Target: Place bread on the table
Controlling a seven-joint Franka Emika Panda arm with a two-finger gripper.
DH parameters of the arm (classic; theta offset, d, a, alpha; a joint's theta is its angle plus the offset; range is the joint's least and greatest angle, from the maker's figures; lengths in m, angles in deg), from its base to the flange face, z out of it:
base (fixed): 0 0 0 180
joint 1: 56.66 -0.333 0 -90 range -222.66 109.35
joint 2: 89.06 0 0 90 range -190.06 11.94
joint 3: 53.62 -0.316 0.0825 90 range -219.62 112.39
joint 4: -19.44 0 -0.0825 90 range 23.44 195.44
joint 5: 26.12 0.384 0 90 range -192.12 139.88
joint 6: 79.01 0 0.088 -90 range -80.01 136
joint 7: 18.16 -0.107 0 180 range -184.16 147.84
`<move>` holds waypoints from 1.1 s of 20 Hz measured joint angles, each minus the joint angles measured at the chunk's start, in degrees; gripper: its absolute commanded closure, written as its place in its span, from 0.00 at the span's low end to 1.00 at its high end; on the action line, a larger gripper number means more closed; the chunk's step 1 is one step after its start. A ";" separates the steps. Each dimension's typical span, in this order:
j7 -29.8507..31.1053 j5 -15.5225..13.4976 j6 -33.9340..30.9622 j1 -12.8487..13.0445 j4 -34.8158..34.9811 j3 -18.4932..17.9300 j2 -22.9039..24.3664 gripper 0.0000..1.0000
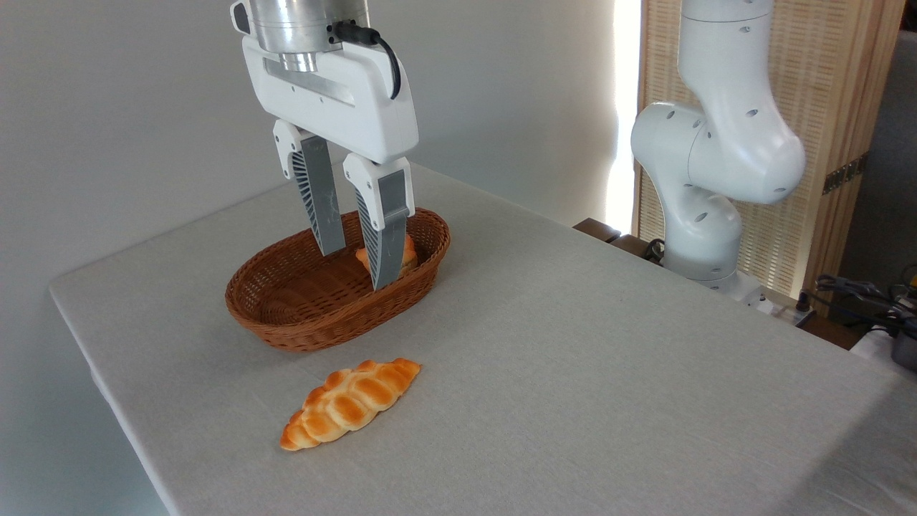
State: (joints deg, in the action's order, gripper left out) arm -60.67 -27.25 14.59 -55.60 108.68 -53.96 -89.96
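Observation:
The bread (410, 254), a small golden-orange bun, lies at the right end of the brown wicker basket (301, 335). Most of it is hidden behind my right finger (387, 236). My gripper (356, 269) hangs over the basket with its fingertips well above the rim. It is open, with a gap between the fingers and nothing held. The bun sits lower than the right fingertip, not between the two fingers. The table (587, 344), covered in light grey-beige cloth, spreads around the basket.
A longer braided loaf (351, 403) lies on the cloth just in front of the basket. The arm's white base (706, 179) stands at the table's far right edge, with cables and clutter (867, 294) beyond it.

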 measured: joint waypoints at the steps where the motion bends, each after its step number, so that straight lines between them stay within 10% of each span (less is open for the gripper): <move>1: 0.00 0.00 0.00 0.00 0.00 0.00 0.00 0.00; 22: 0.00 -2.43 -0.06 0.17 1.68 1.59 0.32 0.00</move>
State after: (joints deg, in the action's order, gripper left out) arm -60.67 -29.68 14.52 -55.43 110.36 -52.36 -89.64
